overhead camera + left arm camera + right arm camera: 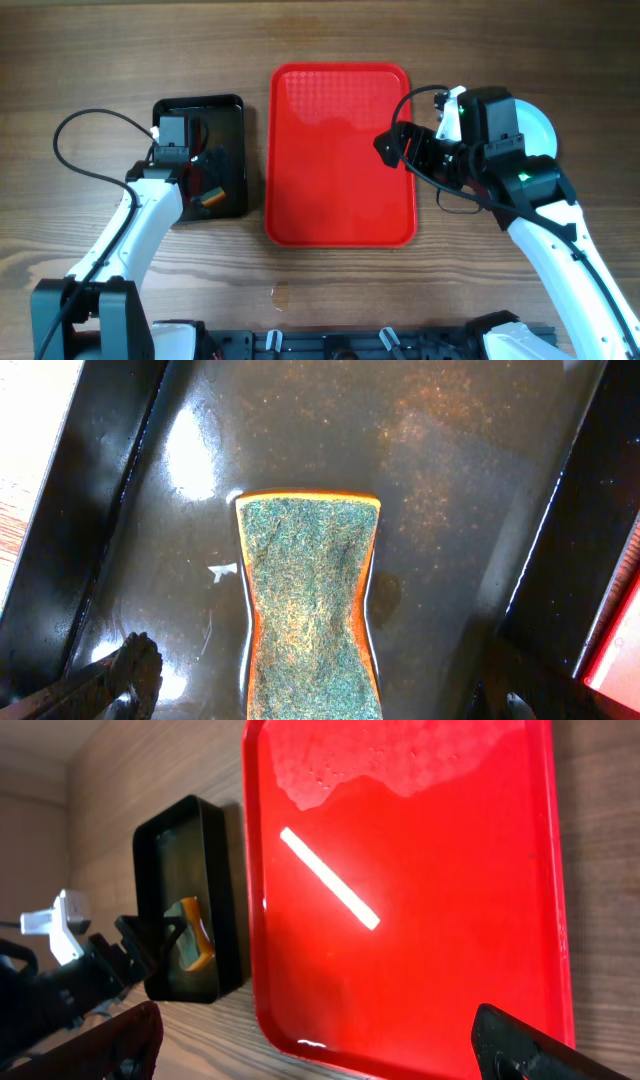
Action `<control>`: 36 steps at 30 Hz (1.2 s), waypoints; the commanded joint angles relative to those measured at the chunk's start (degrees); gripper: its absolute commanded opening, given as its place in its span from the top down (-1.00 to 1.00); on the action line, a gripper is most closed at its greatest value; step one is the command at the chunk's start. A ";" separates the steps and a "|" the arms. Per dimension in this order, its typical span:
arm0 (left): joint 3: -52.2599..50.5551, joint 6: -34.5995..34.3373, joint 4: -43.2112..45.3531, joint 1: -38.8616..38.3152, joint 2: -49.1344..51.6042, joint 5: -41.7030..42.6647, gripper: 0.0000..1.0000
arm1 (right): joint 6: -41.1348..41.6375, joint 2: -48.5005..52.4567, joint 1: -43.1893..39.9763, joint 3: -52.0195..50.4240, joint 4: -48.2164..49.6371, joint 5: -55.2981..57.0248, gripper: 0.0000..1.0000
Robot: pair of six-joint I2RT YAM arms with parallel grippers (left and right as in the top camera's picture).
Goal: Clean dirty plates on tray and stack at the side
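The red tray point(340, 155) lies in the middle of the table with nothing on it; it fills the right wrist view point(420, 890). A pale plate point(535, 128) sits on the table to the right of the tray, mostly hidden under my right arm; I cannot tell how many plates are there. My right gripper point(392, 147) is open and empty at the tray's right edge; its fingertips point(320, 1040) frame the tray. My left gripper point(310, 685) is open over the black tray, its fingers on either side of the green-topped orange sponge point(310, 605) without touching it.
The black tray point(200, 158) stands left of the red tray and holds the sponge point(210, 198); it also shows in the right wrist view point(190, 900). Bare wooden table point(100, 60) surrounds both trays.
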 commanded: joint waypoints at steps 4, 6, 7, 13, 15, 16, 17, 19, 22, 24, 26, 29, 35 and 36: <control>-0.24 0.28 0.17 0.22 -0.11 0.50 -1.00 | -3.04 -3.41 -0.02 0.22 1.05 1.88 -0.99; -0.24 0.28 0.17 0.22 -0.11 0.48 -1.00 | -10.99 -10.12 -0.02 0.00 4.35 2.23 -1.00; -0.24 0.28 0.17 0.22 -0.11 0.50 -1.00 | -13.84 -12.72 -0.02 -0.15 5.42 2.38 -1.00; -0.24 0.28 0.17 0.22 -0.11 0.50 -1.00 | -18.38 -27.89 -0.09 -3.69 7.98 13.35 -0.99; -0.24 0.28 0.17 0.22 -0.11 0.48 -1.00 | -18.99 -33.16 -0.52 -7.63 9.53 18.45 -0.99; -0.24 0.28 0.17 0.22 -0.11 0.48 -1.00 | -18.95 -35.04 -0.94 -9.49 10.78 20.52 -0.99; -0.24 0.28 0.17 0.22 -0.11 0.48 -1.00 | -18.97 -37.44 -1.62 -12.35 12.72 22.86 -0.99; -0.24 0.28 0.17 0.22 -0.11 0.48 -1.00 | -18.97 -42.01 -3.23 -18.82 16.94 25.20 -0.99; -0.24 0.28 0.17 0.22 -0.11 0.48 -1.00 | -18.88 -48.94 -5.64 -29.33 24.70 25.00 -0.99; -0.24 0.28 0.17 0.22 -0.11 0.50 -1.00 | -18.82 -53.42 -6.60 -35.23 28.22 24.65 -0.99; -0.24 0.28 0.17 0.22 -0.11 0.50 -1.00 | -18.84 -57.90 -7.13 -40.50 30.86 24.39 -0.99; -0.24 0.28 0.17 0.22 -0.11 0.50 -1.00 | -18.95 -62.23 -7.69 -45.55 33.29 24.44 -0.99; -0.24 0.28 0.17 0.22 -0.11 0.48 -1.00 | -18.84 -70.18 -8.98 -55.17 38.77 24.46 -0.99; -0.24 0.28 0.17 0.22 -0.11 0.48 -1.00 | -18.82 -71.06 -8.98 -56.22 39.91 24.48 -0.99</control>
